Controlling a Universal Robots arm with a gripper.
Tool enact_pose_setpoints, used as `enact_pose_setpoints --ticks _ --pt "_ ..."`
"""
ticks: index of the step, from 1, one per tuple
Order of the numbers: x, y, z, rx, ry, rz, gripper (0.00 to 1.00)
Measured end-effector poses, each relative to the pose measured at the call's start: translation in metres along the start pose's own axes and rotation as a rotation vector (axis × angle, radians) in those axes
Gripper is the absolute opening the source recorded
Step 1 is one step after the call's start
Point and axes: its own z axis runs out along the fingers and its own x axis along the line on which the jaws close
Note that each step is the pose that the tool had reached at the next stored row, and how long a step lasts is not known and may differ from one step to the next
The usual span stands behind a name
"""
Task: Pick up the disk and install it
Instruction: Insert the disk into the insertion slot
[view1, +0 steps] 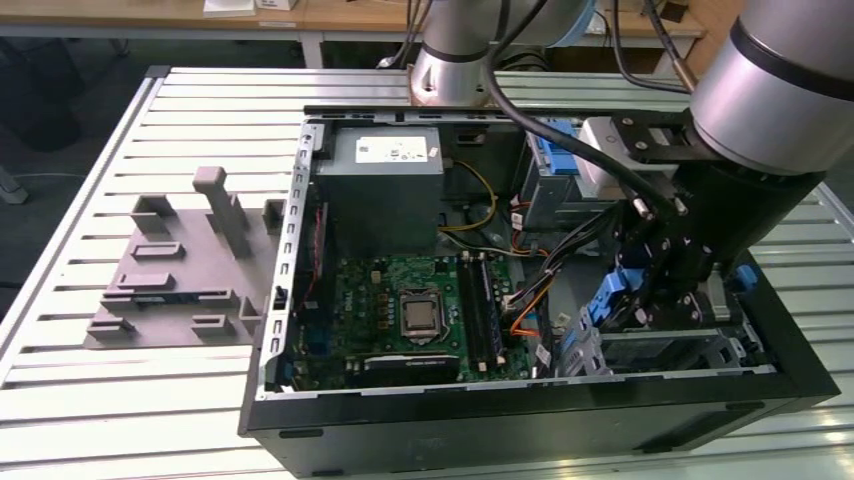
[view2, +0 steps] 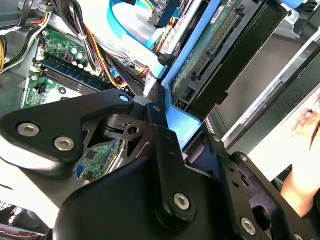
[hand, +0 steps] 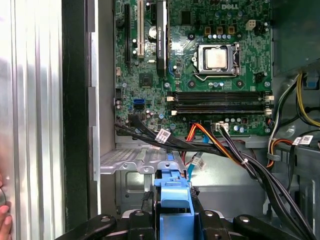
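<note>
My gripper (view1: 663, 300) is down inside the open computer case (view1: 534, 410), at the exterior view's right, above the metal drive cage (view1: 667, 350). It is shut on the disk (view1: 611, 298), which stands on edge in its blue carrier. In the first wrist view the blue carrier (hand: 174, 197) sits clamped between the black fingers (hand: 134, 220), just above the cage's silver wall (hand: 130, 162). In the second wrist view the disk's green circuit-board side and connector (view2: 200, 55) run away from the gripper (view2: 182, 132).
A grey power-supply box (view1: 384, 190) and the green motherboard (view1: 400, 310) lie at the exterior view's left of the gripper. Orange and black cables (hand: 215, 145) cross by the cage. A grey fixture (view1: 180, 265) sits on the slatted table. A person's hand (view2: 305, 165) rests near the case.
</note>
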Motion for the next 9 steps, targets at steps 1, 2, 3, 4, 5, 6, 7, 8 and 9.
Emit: enact_pose_setpoints --ticks 1,2,3,4,5,6,7,8,9 --pt "0.0 0.0 0.0 0.0 0.0001 0.0 0.36" --pt "0.0 0.0 0.0 0.0 0.0002 0.0 0.36" --pt "0.0 0.0 0.0001 0.0 0.0001 0.0 0.36" --pt "0.0 0.0 0.0002 0.0 -0.0001 0.0 0.36" --pt "0.0 0.0 0.0002 0.0 -0.0001 0.0 0.38" --pt "0.0 0.0 0.0002 0.0 -0.0001 0.0 0.38" --pt "0.0 0.0 0.0003 0.0 -0.0001 0.0 0.44" --pt "0.0 0.0 0.0003 0.0 0.0 0.0 0.44" --pt "0.0 0.0 0.0003 0.0 -0.0001 0.0 0.44"
